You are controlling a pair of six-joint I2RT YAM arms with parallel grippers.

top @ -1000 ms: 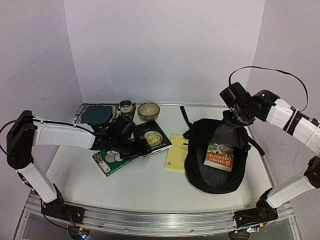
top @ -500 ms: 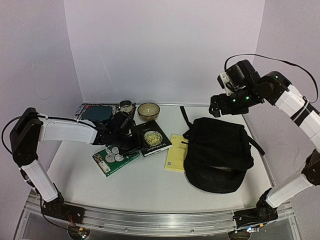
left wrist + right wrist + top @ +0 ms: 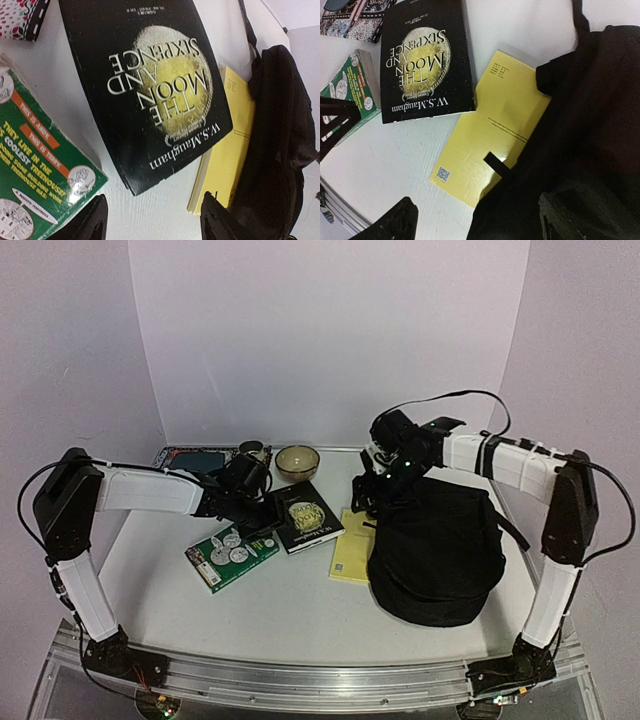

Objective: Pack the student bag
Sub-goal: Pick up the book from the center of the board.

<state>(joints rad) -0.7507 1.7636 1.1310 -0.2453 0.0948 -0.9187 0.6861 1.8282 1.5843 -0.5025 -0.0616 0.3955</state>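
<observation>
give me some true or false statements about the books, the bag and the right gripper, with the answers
1. The black book is titled The Moon and Sixpence. True.
2. The yellow book sits wholly inside the student bag. False: it lies on the table, with only one edge covered by the bag.
3. The right gripper is shut on the yellow book. False: it is open and holds nothing.
4. In the top view, the green book lies left of the black book. True.
</observation>
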